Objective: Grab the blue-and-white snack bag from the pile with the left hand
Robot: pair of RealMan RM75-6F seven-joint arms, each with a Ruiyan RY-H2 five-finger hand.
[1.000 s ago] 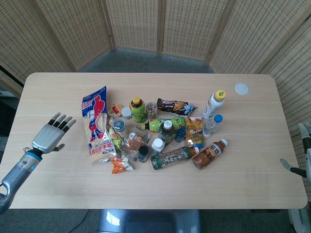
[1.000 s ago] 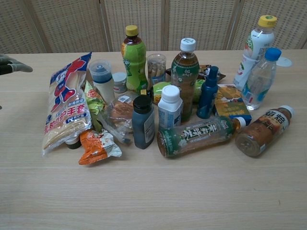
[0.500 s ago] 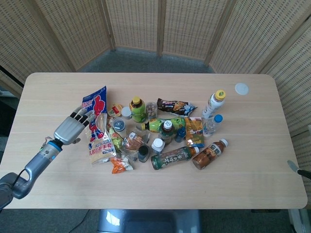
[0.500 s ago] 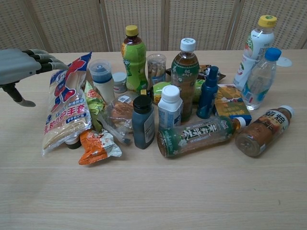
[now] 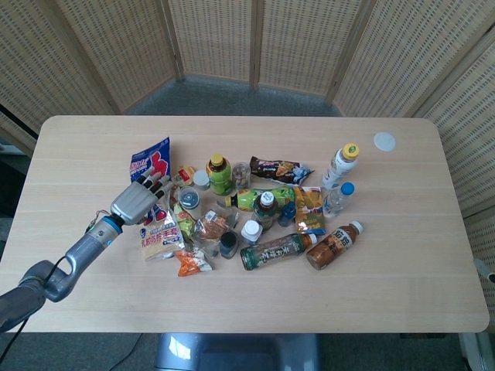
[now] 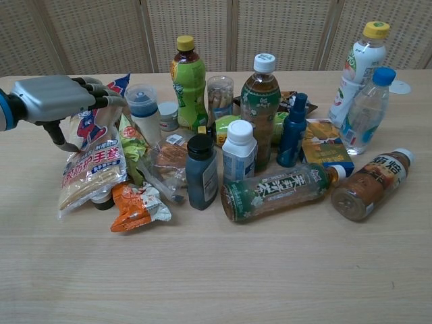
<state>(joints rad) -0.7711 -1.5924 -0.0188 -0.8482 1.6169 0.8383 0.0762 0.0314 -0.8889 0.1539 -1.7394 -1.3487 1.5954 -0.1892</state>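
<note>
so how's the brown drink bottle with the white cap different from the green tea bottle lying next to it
The brown drink bottle is shorter and stubbier, holds brown liquid and wears a white cap; the green tea bottle is longer, with a dark green label and an orange-brown cap end. Its cap points toward the brown bottle. Both lie on their sides at the pile's near right edge.

The middle of the blue-and-white snack bag (image 5: 157,202) was covered by the left hand (image 5: 135,202) in the head view, so contact beneath the palm could not be judged. In the chest view the left hand (image 6: 50,100) was cut off at the wrist by the frame's edge. The small print on the bag (image 6: 91,162) could not be read.
</note>
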